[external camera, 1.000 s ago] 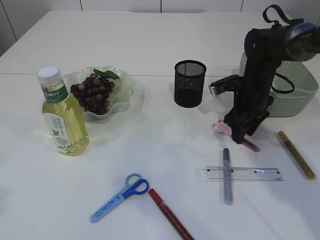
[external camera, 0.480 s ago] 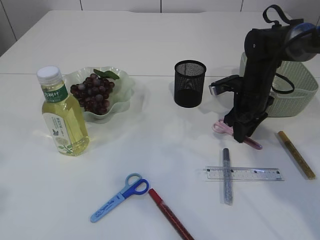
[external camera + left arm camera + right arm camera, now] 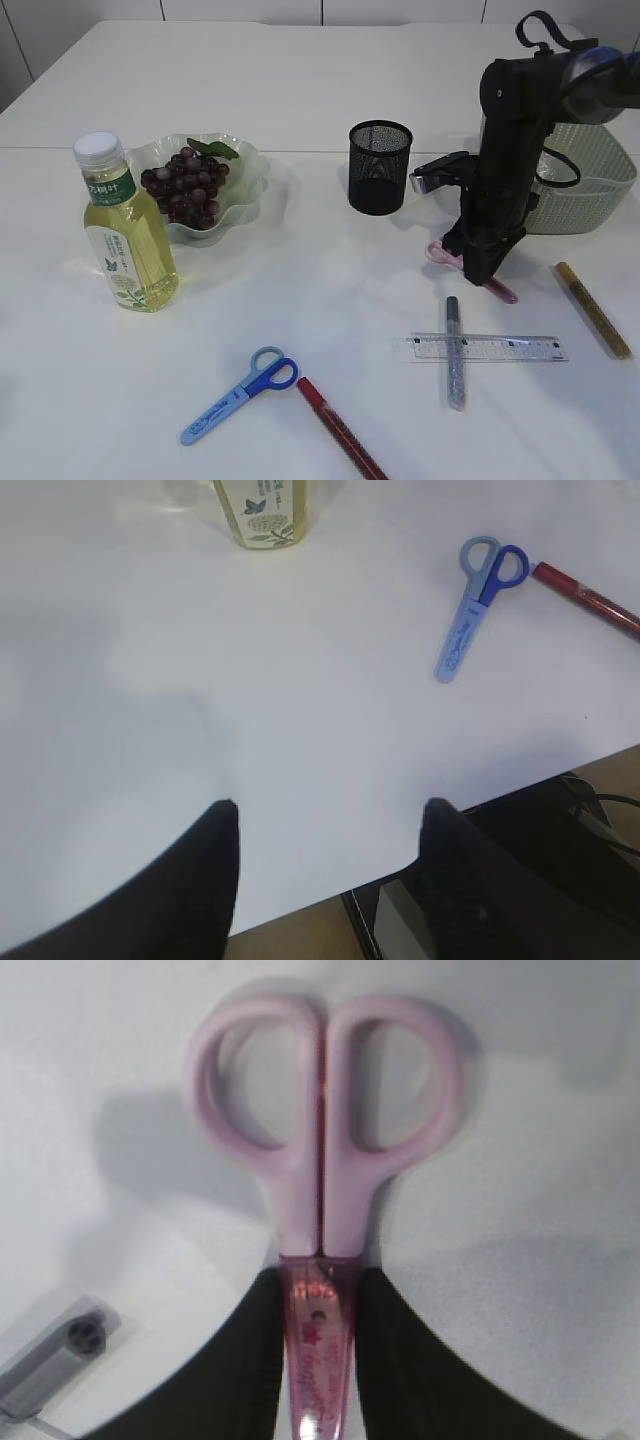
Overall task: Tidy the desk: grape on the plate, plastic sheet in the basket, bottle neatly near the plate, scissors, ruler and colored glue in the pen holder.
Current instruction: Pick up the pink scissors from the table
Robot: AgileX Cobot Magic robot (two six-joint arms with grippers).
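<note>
**benchbot_fan:** Jaws on the right gripper point(image 3: 320, 1360) are pinched tight on the pink scissors point(image 3: 322, 1175), gripping the sheathed blade just below the handles; the loops stick out free past the tips; from the exterior view I can't tell if the scissors are touching the surface point(image 3: 300, 280) or just off it

**mesh_cup:** so the scissors step is what's in hand; looks to me like the grasp is made and the carry isn't done; next it needs a lift, a swing left to the pen holder point(image 3: 380, 166), and a tilt so they drop in upright

**benchbot_fan:** yeah; left gripper point(image 3: 328, 880) hangs over bare surface, jaws wide apart, nothing between them; blue scissors point(image 3: 478, 602), ruler point(image 3: 489, 347) and the glue sticks are all unsorted; grapes point(image 3: 186, 186) sit on the plate point(image 3: 245, 160), bottle point(image 3: 125, 228) right beside it
</note>
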